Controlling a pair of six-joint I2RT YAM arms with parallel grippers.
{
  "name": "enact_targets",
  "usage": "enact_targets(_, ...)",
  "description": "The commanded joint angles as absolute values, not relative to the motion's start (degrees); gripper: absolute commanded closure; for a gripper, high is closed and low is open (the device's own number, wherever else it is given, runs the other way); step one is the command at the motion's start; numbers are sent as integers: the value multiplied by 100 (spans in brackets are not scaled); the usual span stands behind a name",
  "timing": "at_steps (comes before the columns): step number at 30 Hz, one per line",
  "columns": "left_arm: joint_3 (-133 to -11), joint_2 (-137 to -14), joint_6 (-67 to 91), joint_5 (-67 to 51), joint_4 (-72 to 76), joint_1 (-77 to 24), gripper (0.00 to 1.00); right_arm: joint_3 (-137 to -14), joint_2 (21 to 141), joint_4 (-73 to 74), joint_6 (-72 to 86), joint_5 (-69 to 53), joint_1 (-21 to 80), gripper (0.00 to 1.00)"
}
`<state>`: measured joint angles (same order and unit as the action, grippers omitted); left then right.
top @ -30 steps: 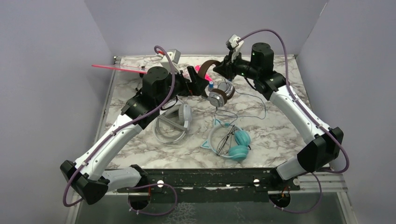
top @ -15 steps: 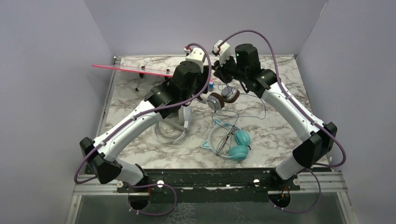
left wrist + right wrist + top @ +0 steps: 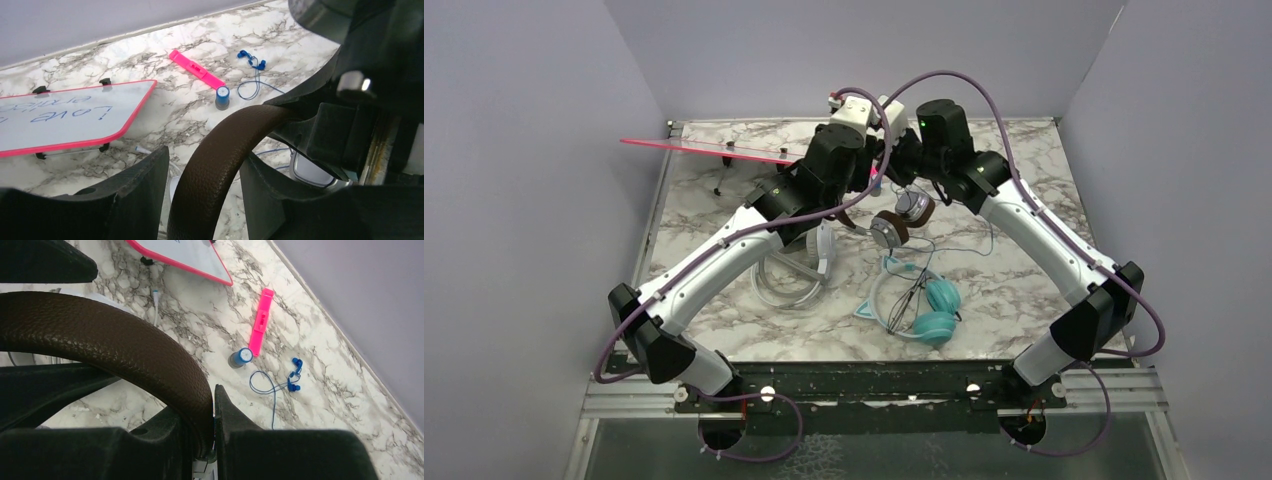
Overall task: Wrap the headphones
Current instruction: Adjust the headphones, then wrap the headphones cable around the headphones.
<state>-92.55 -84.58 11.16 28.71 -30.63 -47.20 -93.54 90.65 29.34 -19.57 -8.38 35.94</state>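
A pink-framed whiteboard (image 3: 65,117) bearing blue handwriting stands on the marble table (image 3: 150,55); nearby lie a pink bar (image 3: 196,70), a blue-capped cylinder (image 3: 222,97) just beside it, and blue earbuds (image 3: 252,59).

Top view: high, rear, looking down. Wrist views: close, low, sharing brown headband (image 3: 215,150), pink bar (image 3: 196,62).

Brown set (image 3: 902,218) aloft; white set (image 3: 823,250), teal set (image 3: 935,310) resting.
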Motion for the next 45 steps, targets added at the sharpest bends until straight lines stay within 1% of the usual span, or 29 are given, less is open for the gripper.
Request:
enact_targets(1, -9258, -8420, 987, 2957, -3179, -4688, 46, -9544, 8880, 2866, -2017, -733, 3626, 99)
enact_targets(4, -9011, -8186, 1020, 2936, -3328, -4692, 36, -9551, 8854, 2871, -2046, -620, 3621, 99)
enact_targets(6, -8812, -8012, 1065, 2905, -3385, -4691, 35, -9569, 8829, 2884, -2063, -630, 3622, 99)
enact_targets(8, -8657, -7918, 1098, 2870, -3394, -4688, 37, -9590, 8818, 2883, -2070, -666, 3622, 99)
enact_targets(12, -8669, -7961, 1164, 2800, -3422, -4686, 40, -9722, 8871, 2944, -2043, -781, 3628, 99)
enact_targets(13, -8697, -7981, 1126, 2815, -3401, -4680, 43, -9729, 8873, 2952, -2058, -828, 3644, 99)
enact_targets(15, -8828, -8075, 1079, 2792, -3374, -4640, 56, -9680, 8829, 2918, -2126, -960, 3713, 99)
enact_targets(16, -8905, -8122, 1063, 2782, -3352, -4625, 67, -9651, 8813, 2898, -2160, -979, 3742, 99)
enact_targets(17, -8957, -8167, 1037, 2770, -3304, -4617, 80, -9615, 8799, 2881, -2170, -1013, 3764, 99)
enact_targets(19, -9063, -8253, 999, 2826, -3280, -4578, 99, -9511, 8705, 2781, -2074, -1053, 3778, 99)
enact_targets(20, -9097, -8265, 1009, 2870, -3285, -4553, 100, -9453, 8642, 2719, -2016, -1086, 3772, 93)
enact_targets(22, -9084, -8184, 1183, 2898, -3208, -4474, 100, -9381, 8529, 2617, -1890, -1095, 3763, 70)
enact_targets(24, -9019, -8056, 1433, 2585, -3013, -4282, 100, -9416, 8455, 2611, -1586, -883, 3759, 61)
enact_targets(27, -9074, -8006, 1811, 1961, -2915, -3861, 100, -9722, 8435, 2976, -1136, -474, 3679, 39)
enact_targets(31, -9223, -8045, 2090, 1460, -2862, -3525, 100, -9861, 8107, 3255, -643, -227, 3450, 19)
enact_targets(36, -9439, -8244, 2231, 1280, -2861, -3244, 100, -10000, 7499, 3340, -294, -638, 3197, 7)
enact_targets(38, -9566, -8304, 2314, 1274, -2865, -3112, 100, -10126, 7418, 3475, -209, -625, 3068, 4)
enact_targets(40, -9731, -8337, 2449, 1270, -2857, -2962, 100, -9937, 7326, 3388, -69, -866, 2719, 3)
enact_targets(41, -9822, -8352, 2557, 1297, -2863, -2897, 100, -9714, 7253, 3259, 73, -1197, 2366, 3)
enact_targets(43, -10026, -8407, 2709, 1318, -2894, -2758, 100, -8778, 7005, 2668, 539, -2191, 1540, 5)
enact_targets(45, -10285, -8484, 2859, 1307, -2987, -2635, 100, -7622, 6551, 1435, 1061, -3188, 898, 5)
